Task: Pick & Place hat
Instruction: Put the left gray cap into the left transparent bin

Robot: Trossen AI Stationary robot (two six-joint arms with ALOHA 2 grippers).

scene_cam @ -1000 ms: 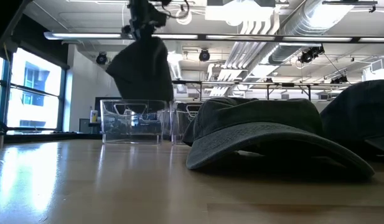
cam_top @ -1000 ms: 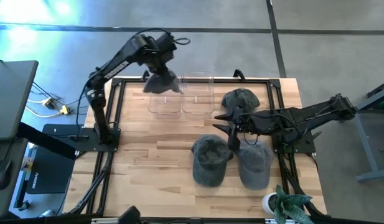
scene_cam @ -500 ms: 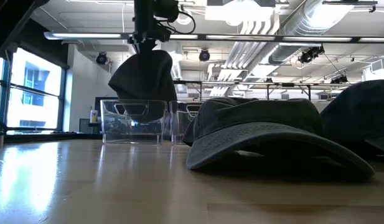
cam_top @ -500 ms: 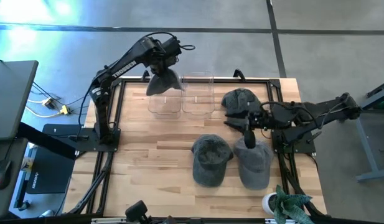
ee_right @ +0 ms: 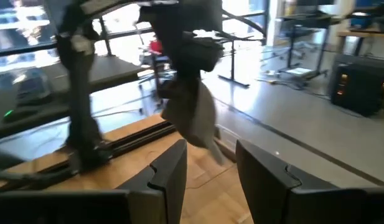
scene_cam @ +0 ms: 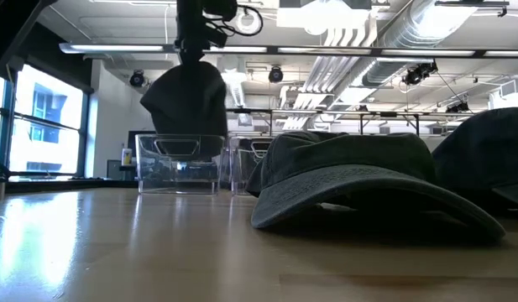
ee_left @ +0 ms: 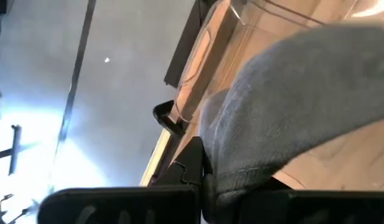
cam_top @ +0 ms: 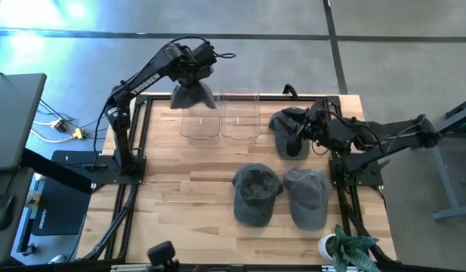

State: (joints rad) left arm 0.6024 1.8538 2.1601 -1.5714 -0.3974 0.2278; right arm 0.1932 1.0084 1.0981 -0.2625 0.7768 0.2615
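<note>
The left gripper [cam_top: 189, 75] is clamped on a grey hat [cam_top: 192, 96] above the clear bins [cam_top: 220, 115] on the wooden table [cam_top: 187, 196]. The right gripper [ee_right: 210, 171] hovers part-open beside them; ceiling ducts [scene_cam: 368, 29] run overhead.

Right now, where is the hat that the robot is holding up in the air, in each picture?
High view: the held hat hangs from the left gripper over the far left clear bin.
Low view: upper left, above the same bin.
Left wrist view: a big grey shape on the right.
Right wrist view: dangling in the middle, far off.
Shared landmark: the clear bin.
</note>
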